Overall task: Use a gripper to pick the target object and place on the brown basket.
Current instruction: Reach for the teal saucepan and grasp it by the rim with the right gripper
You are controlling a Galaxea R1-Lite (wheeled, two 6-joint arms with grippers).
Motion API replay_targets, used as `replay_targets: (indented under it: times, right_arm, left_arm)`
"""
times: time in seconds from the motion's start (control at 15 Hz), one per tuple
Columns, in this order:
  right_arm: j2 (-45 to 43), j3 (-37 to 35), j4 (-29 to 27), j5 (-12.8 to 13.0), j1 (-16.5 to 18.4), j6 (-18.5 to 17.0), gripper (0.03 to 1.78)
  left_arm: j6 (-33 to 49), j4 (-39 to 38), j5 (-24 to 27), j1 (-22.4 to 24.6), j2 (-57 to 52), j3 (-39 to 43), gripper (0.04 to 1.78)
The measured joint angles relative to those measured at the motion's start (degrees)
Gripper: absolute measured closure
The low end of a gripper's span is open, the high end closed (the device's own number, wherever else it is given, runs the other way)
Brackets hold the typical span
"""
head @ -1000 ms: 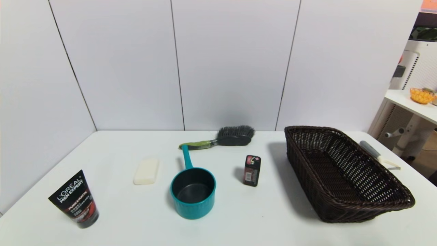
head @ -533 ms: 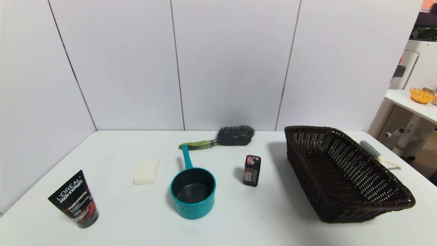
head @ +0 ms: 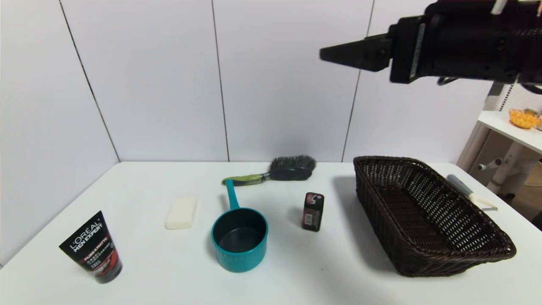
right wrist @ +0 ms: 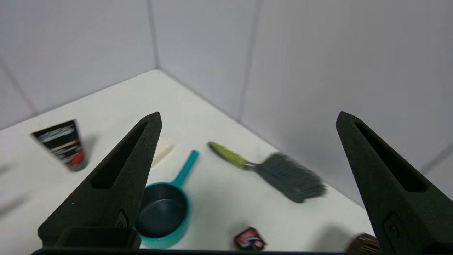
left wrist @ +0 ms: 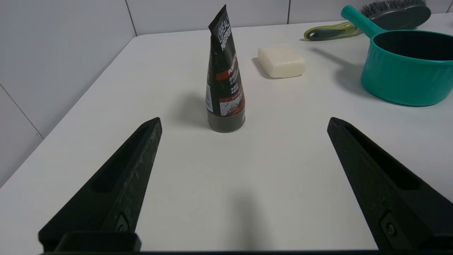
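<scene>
The teal saucepan (head: 239, 241) stands upright at the table's middle front, its handle pointing to the back; it also shows in the left wrist view (left wrist: 407, 71) and the right wrist view (right wrist: 162, 216). The brown basket (head: 459, 259) lies empty on the right. My right gripper (head: 328, 55) hangs high above the table at the upper right, its fingers pointing left; it is open and empty (right wrist: 248, 115). My left gripper (left wrist: 244, 119) is open and empty, low over the table's front left, out of the head view.
A black L'Oreal tube (head: 92, 248) stands at the front left. A white soap bar (head: 182, 212) lies left of the saucepan. A black brush with a green handle (head: 279, 170) lies behind it. A small black and red box (head: 313, 211) stands between saucepan and basket. A grey-handled tool (head: 465, 190) lies to the right of the basket.
My right arm has come into the head view at the upper right, high above the table. Nothing on the table has moved.
</scene>
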State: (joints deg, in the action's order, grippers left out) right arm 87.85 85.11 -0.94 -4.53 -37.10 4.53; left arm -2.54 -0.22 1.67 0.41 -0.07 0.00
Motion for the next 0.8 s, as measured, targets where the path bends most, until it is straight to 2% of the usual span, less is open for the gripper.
replay_targets:
  times: [0.2, 0.33, 0.8]
  right_arm:
    - [4.99, 0.28, -0.1, -0.65, -5.05, 0.0, 0.11]
    - [8.41, -0.04, -0.35, -0.87, -6.62, -0.18, 0.11]
    - [19.71, -5.4, 0.21, -1.55, -7.36, -0.63, 0.11]
  left_arm:
    - [0.0, -0.02, -0.02, 0.0, 0.02, 0.0, 0.13]
    - [0.0, 0.0, 0.0, 0.0, 0.02, 0.0, 0.13]
    - [-0.02, 0.0, 0.0, 0.0, 0.02, 0.0, 0.13]
